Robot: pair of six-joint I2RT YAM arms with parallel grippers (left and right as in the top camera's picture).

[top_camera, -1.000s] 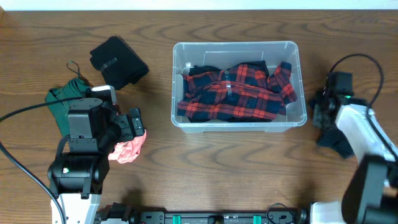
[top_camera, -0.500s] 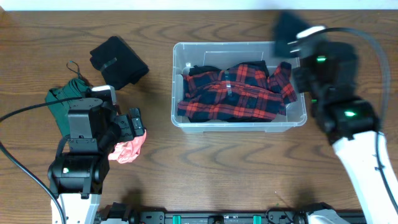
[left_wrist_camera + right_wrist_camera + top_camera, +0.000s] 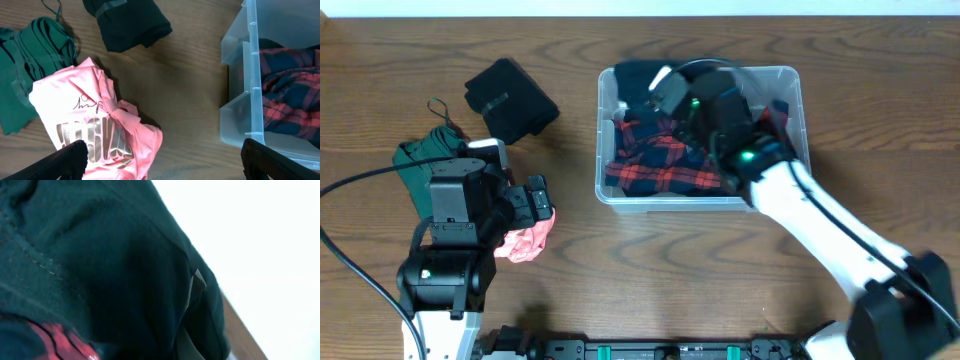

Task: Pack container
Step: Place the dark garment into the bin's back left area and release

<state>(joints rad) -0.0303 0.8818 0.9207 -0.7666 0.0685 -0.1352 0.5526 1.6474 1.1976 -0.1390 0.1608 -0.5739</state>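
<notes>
The clear container (image 3: 603, 150) stands at mid-table with a red-and-black plaid shirt (image 3: 660, 160) inside; it also shows in the left wrist view (image 3: 250, 75). My right gripper (image 3: 670, 90) reaches over the container's far left part and is shut on a dark navy garment (image 3: 635, 78), which hangs over that corner and fills the right wrist view (image 3: 100, 270), hiding the fingers. My left gripper (image 3: 535, 200) is open and empty high above a crumpled pink shirt (image 3: 525, 242), which lies between its fingers (image 3: 172, 162) in the left wrist view (image 3: 95, 125).
A folded black garment (image 3: 510, 98) lies at the far left, also in the left wrist view (image 3: 130, 22). A green garment (image 3: 420, 160) with a cord lies beside the left arm and shows in the left wrist view (image 3: 25, 75).
My right arm has swung from the table's right side, carrying the dark garment up and across to the container's far left corner. The left arm has not moved.
</notes>
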